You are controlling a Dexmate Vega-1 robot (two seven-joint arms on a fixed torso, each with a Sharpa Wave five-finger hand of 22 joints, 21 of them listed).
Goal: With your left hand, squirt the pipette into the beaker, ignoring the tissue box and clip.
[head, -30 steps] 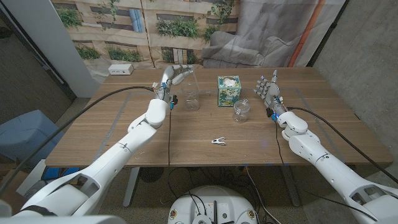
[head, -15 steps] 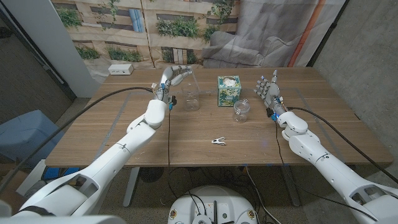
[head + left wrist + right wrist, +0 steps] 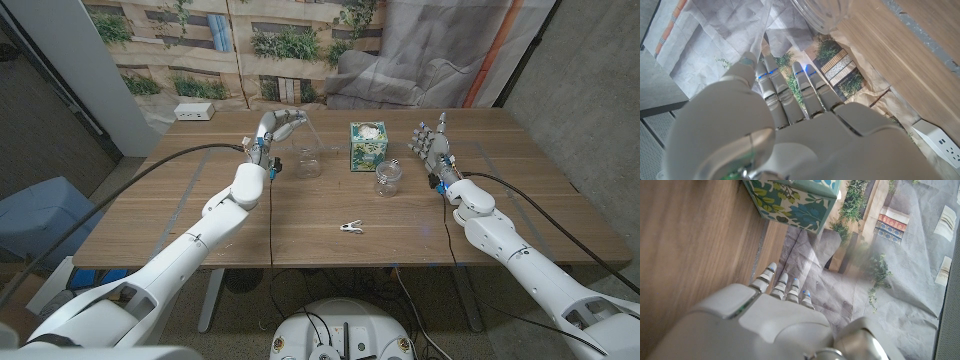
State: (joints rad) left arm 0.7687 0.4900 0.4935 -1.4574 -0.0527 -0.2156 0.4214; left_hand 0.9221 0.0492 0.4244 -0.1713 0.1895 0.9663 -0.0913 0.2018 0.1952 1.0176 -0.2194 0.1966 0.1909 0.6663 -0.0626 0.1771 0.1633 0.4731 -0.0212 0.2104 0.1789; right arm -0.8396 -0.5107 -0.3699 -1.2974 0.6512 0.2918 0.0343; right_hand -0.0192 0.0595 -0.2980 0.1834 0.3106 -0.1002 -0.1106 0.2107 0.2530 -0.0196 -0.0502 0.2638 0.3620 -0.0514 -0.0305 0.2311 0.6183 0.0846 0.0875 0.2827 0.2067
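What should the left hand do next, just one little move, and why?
Probably squeeze the pipette bulb. The left hand holds it raised beside the beaker, with the tube slanting toward the beaker's rim; whether the tip is fully over the opening is hard to tell, so a slight nudge first may help.

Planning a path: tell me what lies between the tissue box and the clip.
Head view: only bare wood lies between the tissue box and the clip; the glass jar stands off to the right.

left robot hand (image 3: 277, 128): raised, fingers curled | right robot hand (image 3: 431, 141): upright, fingers apart
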